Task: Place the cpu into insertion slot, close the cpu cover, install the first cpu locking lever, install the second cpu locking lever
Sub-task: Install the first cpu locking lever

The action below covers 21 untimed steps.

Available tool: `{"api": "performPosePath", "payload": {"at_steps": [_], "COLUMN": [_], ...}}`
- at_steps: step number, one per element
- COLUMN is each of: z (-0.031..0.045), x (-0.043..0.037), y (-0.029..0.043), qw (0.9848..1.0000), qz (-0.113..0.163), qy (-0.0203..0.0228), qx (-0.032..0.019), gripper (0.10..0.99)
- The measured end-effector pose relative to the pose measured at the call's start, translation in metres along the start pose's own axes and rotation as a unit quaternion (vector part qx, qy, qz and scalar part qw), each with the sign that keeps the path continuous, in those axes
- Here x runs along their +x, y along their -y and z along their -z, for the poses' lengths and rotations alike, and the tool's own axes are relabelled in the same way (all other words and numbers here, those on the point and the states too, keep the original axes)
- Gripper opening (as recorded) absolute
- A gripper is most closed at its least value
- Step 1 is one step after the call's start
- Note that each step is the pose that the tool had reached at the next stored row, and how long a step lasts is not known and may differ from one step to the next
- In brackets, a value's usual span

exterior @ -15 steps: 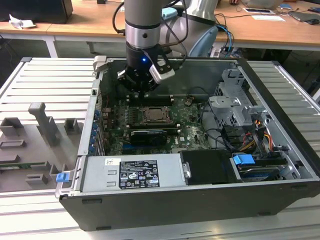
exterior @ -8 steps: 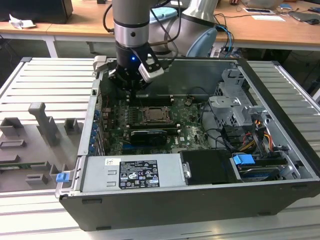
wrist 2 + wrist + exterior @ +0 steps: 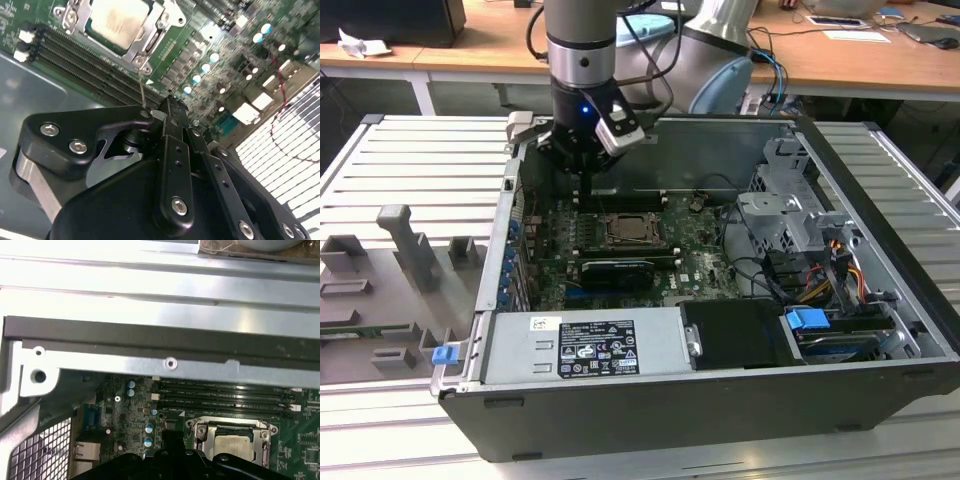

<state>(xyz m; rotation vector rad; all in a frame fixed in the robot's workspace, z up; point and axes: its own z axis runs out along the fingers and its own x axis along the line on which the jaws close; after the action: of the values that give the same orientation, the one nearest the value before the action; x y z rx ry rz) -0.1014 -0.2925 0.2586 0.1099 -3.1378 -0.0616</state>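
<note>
- Inside the open computer case point(image 3: 720, 130), the arm's gripper point(image 3: 170, 105) hangs low over the motherboard point(image 3: 215, 50). Its 2 fingers are drawn together at the tips, with nothing visible between them. In the exterior view it sits in the upper middle of the frame, just toward the exterior view's left of the socket.
- A thin wire locking lever point(image 3: 142, 92) stands up from a corner of the socket, just beside the fingertips. Whether it touches them cannot be told.
- The likeliest trouble, as a judgement: the lever looks slim and springy. A push landing off its line could let it slip past the closed tips and spring back, leaving the cover unlatched.
- A 2nd hazard: the tips ride near the memory slots point(image 3: 75, 60) and a row of small capacitors point(image 3: 205, 67). A slide off the lever could scrape the board.
- The case's rear wall runs close behind the gripper, so a wide sweep could knock against it.
- The cpu point(image 3: 119, 20) lies flat in its socket, a small square with a pale beige-silver top. In the exterior view it sits near the centre of the frame.
- The cpu cover point(image 3: 150, 42), a silvery metal frame, appears folded down around the chip. Its open middle leaves the chip's top bare.
</note>
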Motion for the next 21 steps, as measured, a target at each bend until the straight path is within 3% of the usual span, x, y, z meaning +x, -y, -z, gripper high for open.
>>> {"api": "performPosePath", "payload": {"at_steps": [6,10,13,17,20,21], "z": [-0.0007,-0.0016,-0.0031,-0.0049,-0.0059,-0.0066], "x": [-0.0041,-0.0175,-0.0341,-0.0497,-0.0499,-0.0499], "y": [-0.0019,-0.0021,-0.0033,-0.0031,-0.0028,-0.0025], "qw": [1.0000,1.0000,1.0000,1.0000,0.9999,0.9998], "qz": [0.000,0.000,0.000,0.000,0.000,0.000], "qy": [0.0007,0.0006,0.0005,0.0005,0.0019,0.0021], "qx": [0.0001,0.0006,0.0020,0.0024,-0.0171,-0.0204], "gripper": [0.106,0.106,0.106,0.106,0.106,0.106]}}
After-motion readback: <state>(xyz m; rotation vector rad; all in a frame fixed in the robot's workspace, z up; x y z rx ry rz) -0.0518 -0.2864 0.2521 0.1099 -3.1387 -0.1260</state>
